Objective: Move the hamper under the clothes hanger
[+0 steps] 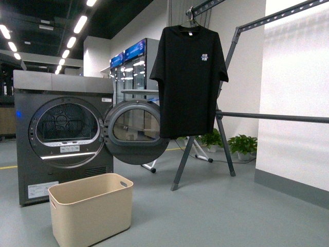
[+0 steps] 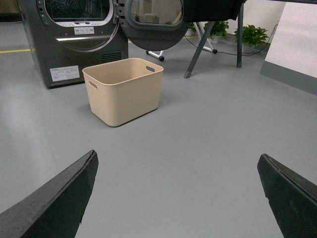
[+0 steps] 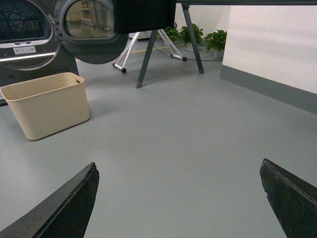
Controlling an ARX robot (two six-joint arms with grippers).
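Observation:
The beige hamper (image 1: 92, 208) stands empty on the grey floor in front of the dryer, left of the clothes hanger (image 1: 226, 110). A black T-shirt (image 1: 188, 80) hangs from the rack's top bar. The hamper (image 2: 124, 90) shows well ahead of my left gripper (image 2: 177, 161), which is open with only floor between its fingers. In the right wrist view the hamper (image 3: 47, 104) sits far off to one side of my right gripper (image 3: 179, 168), also open and holding nothing. Neither arm shows in the front view.
A dark grey dryer (image 1: 61, 139) stands behind the hamper with its round door (image 1: 136, 131) swung open toward the rack's slanted leg (image 1: 183, 162). A white wall (image 1: 295, 103) bounds the right side. Potted plants (image 1: 241, 145) and a white stand (image 1: 198, 152) sit behind the rack.

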